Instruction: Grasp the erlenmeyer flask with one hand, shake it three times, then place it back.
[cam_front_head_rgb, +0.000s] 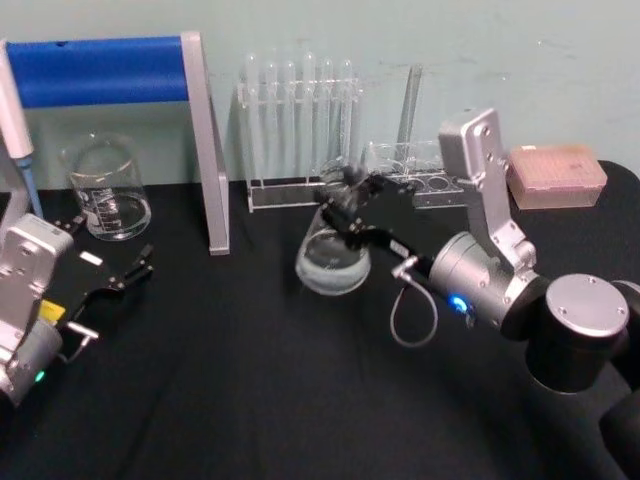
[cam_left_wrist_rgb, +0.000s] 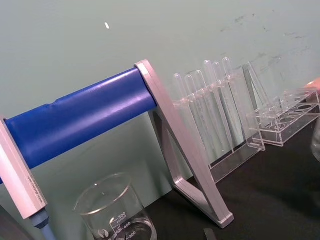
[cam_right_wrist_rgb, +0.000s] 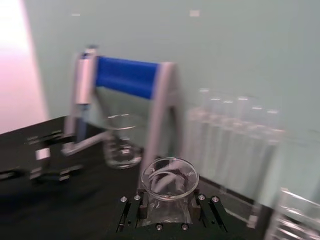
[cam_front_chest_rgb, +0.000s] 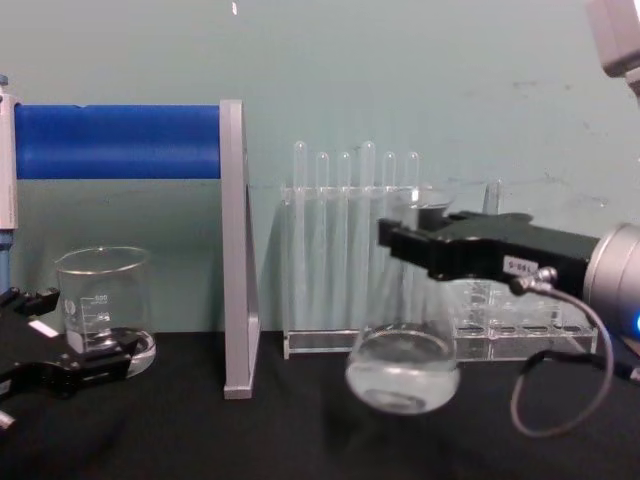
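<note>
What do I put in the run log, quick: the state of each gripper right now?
Left gripper: open, holding nothing.
Right gripper: closed on the neck of the erlenmeyer flask.

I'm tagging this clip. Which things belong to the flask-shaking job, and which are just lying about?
In the job: flask; right gripper, shut on its neck.
Lying about: beaker; test-tube rack; blue stand; pink box; left gripper, open, idle near the beaker.
</note>
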